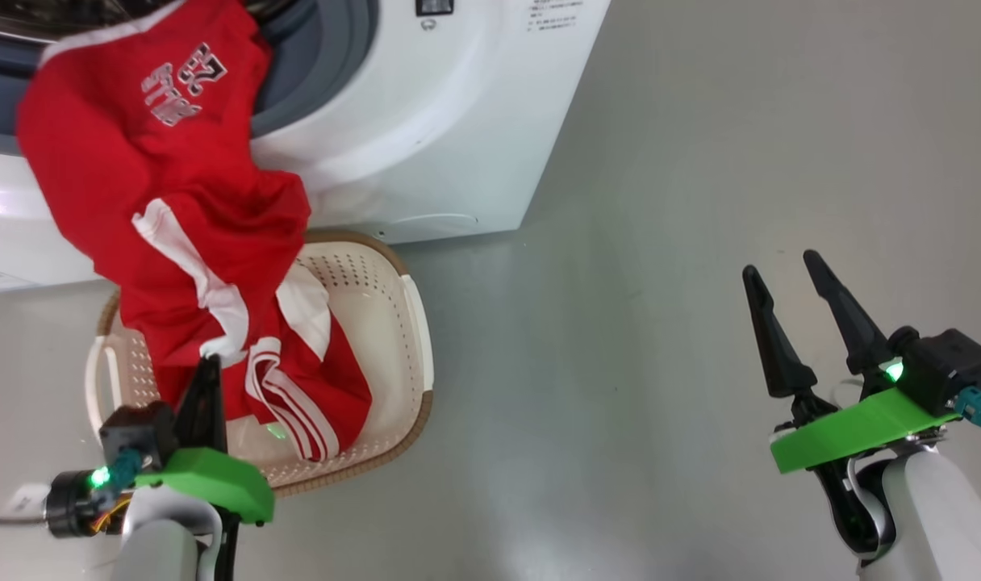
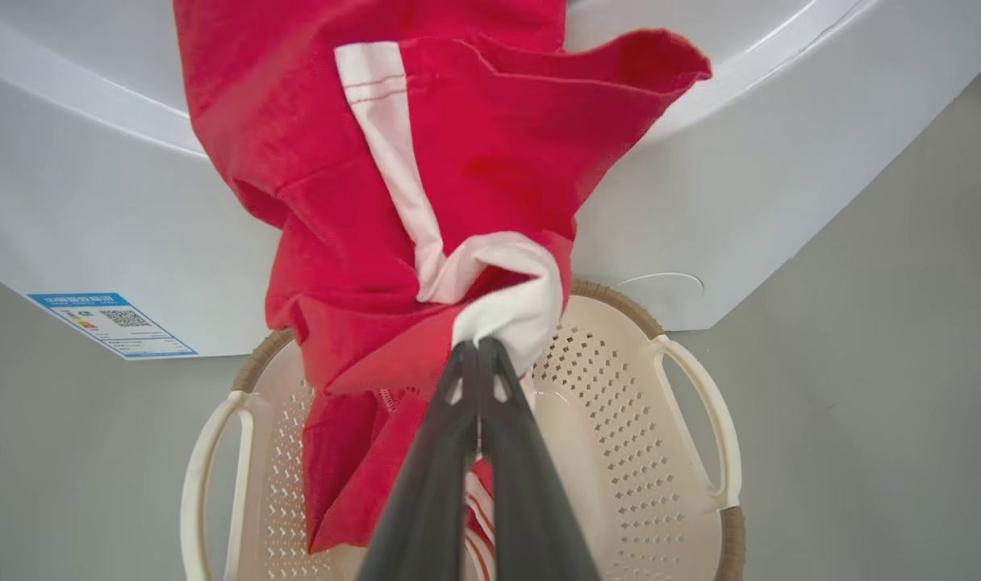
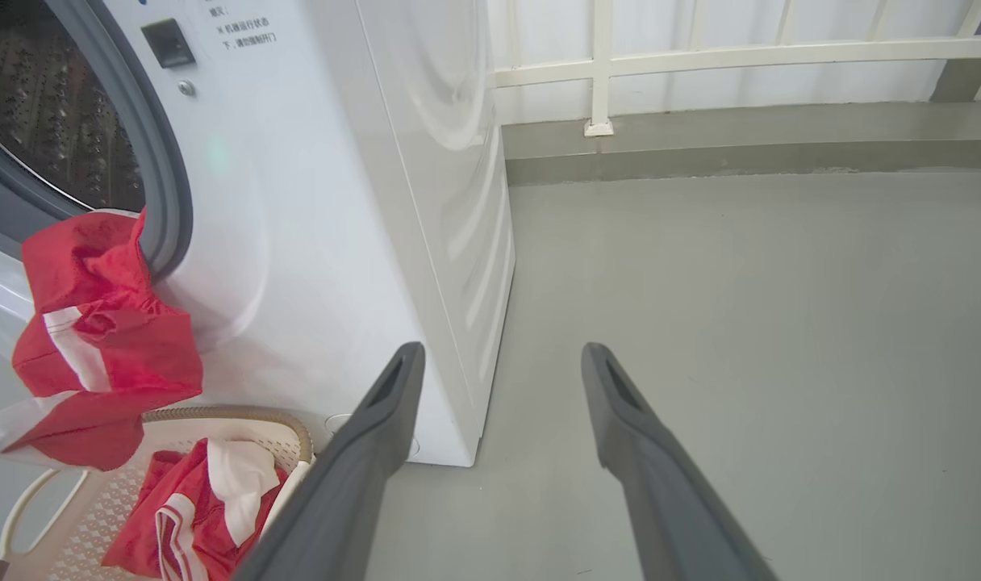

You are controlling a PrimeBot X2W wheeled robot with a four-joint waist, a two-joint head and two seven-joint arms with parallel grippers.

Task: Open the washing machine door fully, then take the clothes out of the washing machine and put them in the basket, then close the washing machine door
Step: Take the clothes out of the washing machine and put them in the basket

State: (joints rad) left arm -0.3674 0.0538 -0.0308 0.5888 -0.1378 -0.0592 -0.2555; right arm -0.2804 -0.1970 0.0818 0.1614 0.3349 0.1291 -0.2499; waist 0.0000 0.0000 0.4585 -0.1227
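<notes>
Head view: the left claw (image 1: 210,367) is clamped on a white fold of the clothes (image 1: 168,186), its two dark fingers pressed together over the basket (image 1: 369,282). From that pinched fold the red garment runs up in a loose drape to the mouth of the washing machine (image 1: 426,121), where its upper part, with pale printed lettering, lies over the grey gasket (image 1: 329,56). A second red piece with white stripes (image 1: 329,379) lies inside the basket, against the wall nearer the robot. The basket stands on the grey floor (image 1: 660,282), close against the foot of the machine's front, below the opening.

The left wrist view shows the left claw (image 2: 478,347) shut tight on the bunched white cloth, the clothes (image 2: 474,161) hanging above the basket (image 2: 619,403), one white handle at each side. A blue label (image 2: 111,323) sits at the lower corner of the washing machine (image 2: 95,226).

The right claw (image 1: 779,263) is well apart from the basket, above bare floor, its fingers spread wide and holding nothing. In the right wrist view the right claw (image 3: 500,351) points past the machine's front corner (image 3: 321,242). The steel drum (image 3: 47,97) is visible through the opening, the clothes (image 3: 95,339) spill from its lower edge, and a white railing (image 3: 595,64) stands beyond.
</notes>
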